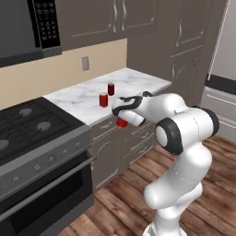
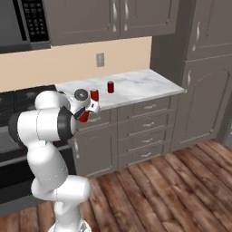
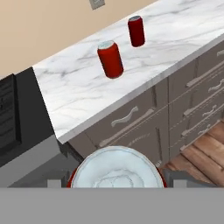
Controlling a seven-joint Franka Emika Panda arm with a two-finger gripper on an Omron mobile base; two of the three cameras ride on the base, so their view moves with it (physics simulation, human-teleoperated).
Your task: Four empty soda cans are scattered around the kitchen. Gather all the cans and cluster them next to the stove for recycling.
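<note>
Fingers (image 3: 117,180) grip red can (image 3: 116,168); 2 cans (image 3: 110,59) upright on counter (image 3: 78,94).

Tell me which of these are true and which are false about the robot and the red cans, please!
1. Two red cans stand upright on the marble counter. True: the nearer can and the farther can both stand there.
2. The gripper is empty. False: it holds a third can, whose silvery top shows close up in the hand view.
3. The two cans on the counter touch each other. False: they stand apart, with bare marble between them.
4. The stove is beside the counter with the cans. True.
5. The held can is already resting on the counter. False: it hangs in front of the drawers, short of the counter's edge.
</note>
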